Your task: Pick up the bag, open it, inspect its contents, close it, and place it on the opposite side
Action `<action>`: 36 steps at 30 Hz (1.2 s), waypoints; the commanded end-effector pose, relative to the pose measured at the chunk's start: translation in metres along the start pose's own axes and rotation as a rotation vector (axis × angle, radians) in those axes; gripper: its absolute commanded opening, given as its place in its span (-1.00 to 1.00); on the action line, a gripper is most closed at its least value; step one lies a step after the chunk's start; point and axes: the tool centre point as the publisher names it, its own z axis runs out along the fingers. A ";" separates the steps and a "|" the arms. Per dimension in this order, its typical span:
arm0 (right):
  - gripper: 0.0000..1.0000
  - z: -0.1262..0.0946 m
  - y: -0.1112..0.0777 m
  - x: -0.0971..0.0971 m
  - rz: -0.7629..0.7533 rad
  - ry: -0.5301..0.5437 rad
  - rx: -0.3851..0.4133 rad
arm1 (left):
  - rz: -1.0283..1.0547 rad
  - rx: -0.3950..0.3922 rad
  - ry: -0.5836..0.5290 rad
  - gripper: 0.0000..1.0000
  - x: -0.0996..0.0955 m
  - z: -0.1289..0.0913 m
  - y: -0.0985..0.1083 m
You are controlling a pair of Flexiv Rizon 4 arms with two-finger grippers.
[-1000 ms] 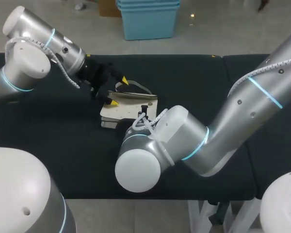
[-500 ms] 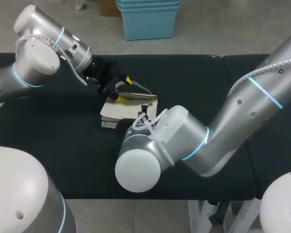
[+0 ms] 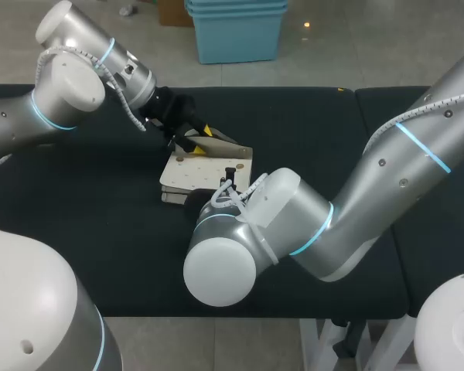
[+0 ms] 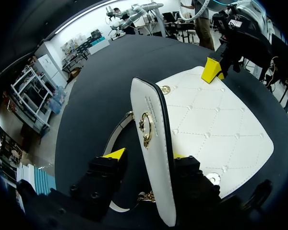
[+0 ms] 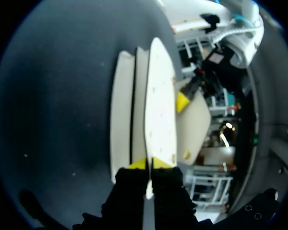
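A white quilted bag (image 3: 205, 176) lies flat on the black table, left of the middle. Its flap (image 4: 151, 143), with a gold ring clasp (image 4: 146, 128), stands upright between the fingers of my left gripper (image 4: 146, 155). One finger touches the flap and a narrow gap shows at the other. In the head view my left gripper (image 3: 195, 137) is at the bag's far edge. My right gripper (image 5: 150, 164) is shut on a thin white panel at the bag's opposite edge (image 5: 156, 110), and its yellow tip (image 4: 212, 71) shows at the panel.
The bag's strap (image 4: 116, 135) loops on the table behind the flap. The black table (image 3: 317, 124) stretches right to a seam with a second black top (image 3: 441, 209). My right arm's bulky wrist (image 3: 247, 224) hangs over the table's near part.
My left gripper has moved right over the bag's far edge, its fingers have narrowed around the flap, and the flap has risen. The right arm has not moved.
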 end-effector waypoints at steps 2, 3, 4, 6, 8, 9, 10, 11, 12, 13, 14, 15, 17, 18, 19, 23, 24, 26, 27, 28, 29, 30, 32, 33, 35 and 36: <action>-1.00 0.001 0.001 0.002 0.000 -0.005 0.002 | -0.005 0.003 0.012 -0.12 -0.005 0.004 0.004; -1.00 0.001 0.001 0.002 0.000 -0.005 0.002 | -0.006 0.002 0.013 -0.18 -0.006 0.004 0.004; -1.00 0.001 0.001 0.002 0.000 -0.005 0.002 | -0.008 0.001 0.015 -0.23 -0.006 0.004 0.004; -1.00 0.001 0.001 0.002 0.000 -0.005 0.002 | -0.011 -0.001 0.017 -0.26 -0.006 0.005 0.005; -1.00 0.001 0.001 0.002 0.000 -0.005 0.002 | -0.012 -0.002 0.019 -0.44 -0.006 0.006 0.004; -1.00 0.001 0.001 0.002 0.000 -0.005 0.002 | -0.014 -0.003 0.019 -0.63 -0.006 0.006 0.004; -1.00 0.001 0.001 0.002 0.000 -0.005 0.002 | -0.015 -0.003 0.018 -0.78 -0.006 0.006 0.004; -1.00 0.001 0.001 0.002 0.000 -0.005 0.002 | -0.017 -0.003 0.017 -1.00 -0.007 0.006 0.004; -1.00 0.001 0.001 0.002 0.000 -0.005 0.002 | -0.019 -0.002 0.017 -1.00 -0.007 0.006 0.004; -1.00 0.001 0.001 0.002 0.000 -0.005 0.002 | -0.020 -0.002 0.016 -1.00 -0.008 0.006 0.005; -1.00 0.001 0.001 0.002 0.000 -0.005 0.002 | -0.021 -0.001 0.017 -1.00 -0.008 0.006 0.005; -1.00 0.001 0.001 0.002 0.000 -0.005 0.002 | -0.022 -0.001 0.017 -1.00 -0.008 0.006 0.005; -1.00 0.001 0.001 0.002 0.000 -0.005 0.002 | -0.023 0.000 0.019 -1.00 -0.008 0.006 0.005; -1.00 0.001 0.001 0.002 0.000 -0.005 0.002 | -0.024 0.002 0.020 -1.00 -0.007 0.006 0.005; -1.00 0.001 0.001 0.002 0.000 -0.005 0.002 | -0.026 0.003 0.021 -1.00 -0.007 0.006 0.005; -1.00 -0.002 0.001 0.000 0.012 -0.001 0.004 | -0.032 0.008 0.021 -1.00 -0.007 0.005 0.005; -0.61 -0.003 0.001 -0.002 0.015 0.001 0.005 | -0.033 0.009 0.021 -1.00 -0.007 0.005 0.005; 1.00 -0.009 0.000 -0.005 0.027 0.006 0.003 | -0.038 0.011 0.020 -1.00 -0.007 0.004 0.005; 1.00 -0.012 0.000 -0.007 0.027 0.007 0.002 | -0.042 0.015 0.020 -1.00 -0.007 0.004 0.005; 1.00 -0.015 -0.001 -0.009 0.028 0.009 0.003 | -0.045 0.017 0.019 -1.00 -0.007 0.003 0.005; 1.00 -0.018 -0.002 -0.011 0.030 0.013 0.003 | -0.047 0.019 0.018 -1.00 -0.007 0.002 0.005; 1.00 -0.022 -0.003 -0.013 0.031 0.015 0.004 | -0.050 0.021 0.017 -1.00 -0.008 0.001 0.004; 1.00 -0.029 -0.005 -0.018 0.031 0.025 0.006 | -0.060 0.026 0.017 -1.00 -0.009 -0.001 0.003; 1.00 -0.033 -0.006 -0.021 0.032 0.028 0.008 | -0.065 0.027 0.018 -1.00 -0.010 -0.002 0.003; 1.00 -0.041 -0.008 -0.026 0.029 0.031 0.011 | -0.078 0.034 0.022 -1.00 -0.012 -0.005 0.001; 1.00 -0.045 -0.009 -0.029 0.028 0.031 0.011 | -0.085 0.039 0.023 -1.00 -0.014 -0.006 0.000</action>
